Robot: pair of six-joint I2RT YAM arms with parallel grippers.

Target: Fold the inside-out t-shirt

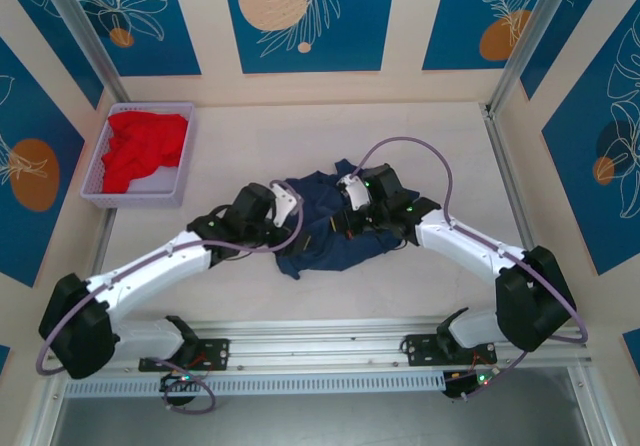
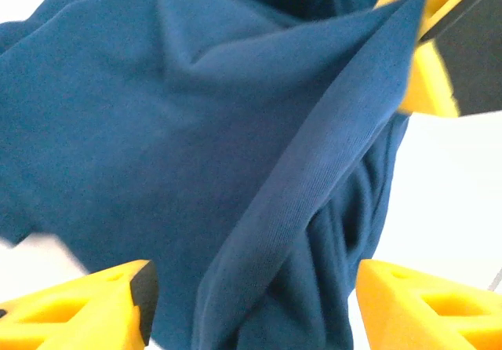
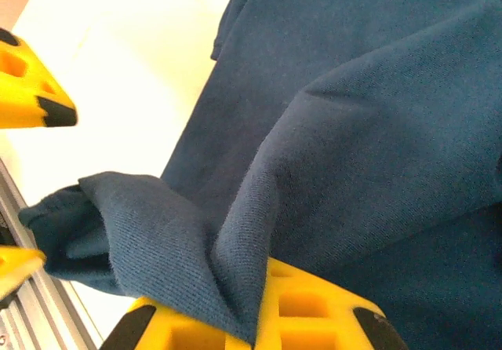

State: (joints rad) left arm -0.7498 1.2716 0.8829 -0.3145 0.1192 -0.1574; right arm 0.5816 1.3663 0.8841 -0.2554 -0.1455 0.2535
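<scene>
Two tools are meeting over the t-shirt (image 1: 325,238), which is lying crumpled in the middle of the white desk (image 1: 300,136). The left tool (image 2: 251,303) is standing with its fingers apart, loose blue cloth passing between them, while the right tool (image 1: 345,214) is clamping a raised fold of the t-shirt.

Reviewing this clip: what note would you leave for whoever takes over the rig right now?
Left tool: open, straddling the t-shirt.
Right tool: shut on a fold of the t-shirt.
The t-shirt lies in a bunched heap on the table, between both arms.
Done: no neat fold yet.
To do: spread it flat, then fold.
</scene>
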